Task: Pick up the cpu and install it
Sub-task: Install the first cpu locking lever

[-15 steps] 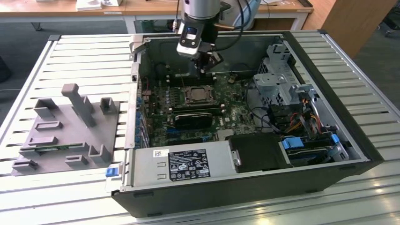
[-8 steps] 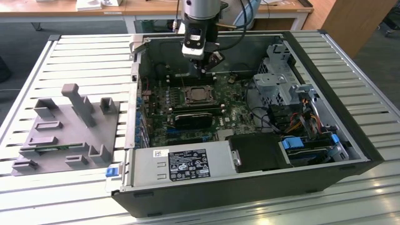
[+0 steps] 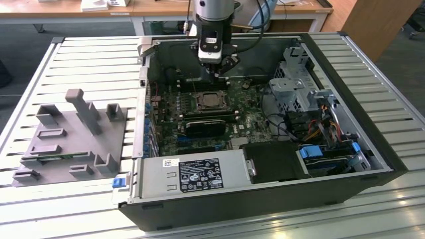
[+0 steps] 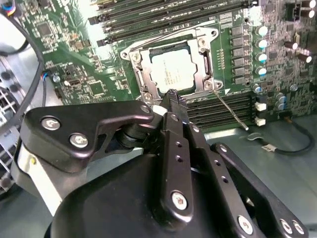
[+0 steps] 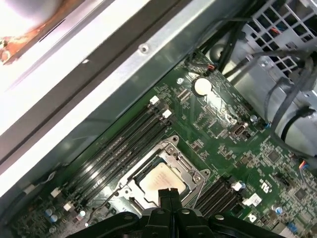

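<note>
Gripper (image 4: pixel 172 95) fills the foreground in both wrist views, fingers pressed together w/ nothing between them, hovering just above and beside the cpu (image 4: pixel 173 72). Cpu already sits flat in the socket frame (image 4: pixel 171 69) directly under the fingertips, so the install step looks nearly done; judging by the unlatched lever (image 4: pixel 230 106), locking needs a careful downward press. Cpu: silvery square top, pale rim, level, faint print.

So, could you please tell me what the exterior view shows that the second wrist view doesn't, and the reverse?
Exterior view alone: the grey fixture tray on the slatted table, the power supply and the drive cage. Second wrist view alone: the thin metal socket lever beside the socket frame. Both: the cpu sitting in its socket, with the gripper just above it.
</note>
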You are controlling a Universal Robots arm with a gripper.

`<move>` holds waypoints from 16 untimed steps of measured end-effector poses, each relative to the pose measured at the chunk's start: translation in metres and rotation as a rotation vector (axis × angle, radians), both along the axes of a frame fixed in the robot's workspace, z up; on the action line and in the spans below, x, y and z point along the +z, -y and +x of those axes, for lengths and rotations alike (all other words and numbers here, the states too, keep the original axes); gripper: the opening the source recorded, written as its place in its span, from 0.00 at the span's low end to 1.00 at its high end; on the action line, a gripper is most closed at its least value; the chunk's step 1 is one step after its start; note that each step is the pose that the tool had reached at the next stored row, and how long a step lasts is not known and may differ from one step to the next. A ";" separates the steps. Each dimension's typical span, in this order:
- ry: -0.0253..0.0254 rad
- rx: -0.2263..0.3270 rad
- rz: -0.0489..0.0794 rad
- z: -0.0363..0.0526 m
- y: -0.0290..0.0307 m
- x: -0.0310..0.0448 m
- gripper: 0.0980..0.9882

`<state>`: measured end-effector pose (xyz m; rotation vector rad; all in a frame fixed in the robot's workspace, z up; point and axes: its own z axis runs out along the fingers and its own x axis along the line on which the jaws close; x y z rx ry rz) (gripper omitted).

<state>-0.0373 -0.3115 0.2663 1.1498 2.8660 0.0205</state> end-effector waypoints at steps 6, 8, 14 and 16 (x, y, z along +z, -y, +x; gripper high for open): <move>0.0000 0.109 0.000 0.0000 0.0000 -0.0002 0.01; 0.0000 0.144 0.000 0.0000 0.0000 -0.0002 0.01; -0.0246 0.160 0.006 0.0003 0.0000 -0.0003 0.01; -0.0340 0.163 0.023 0.0004 0.0000 -0.0002 0.01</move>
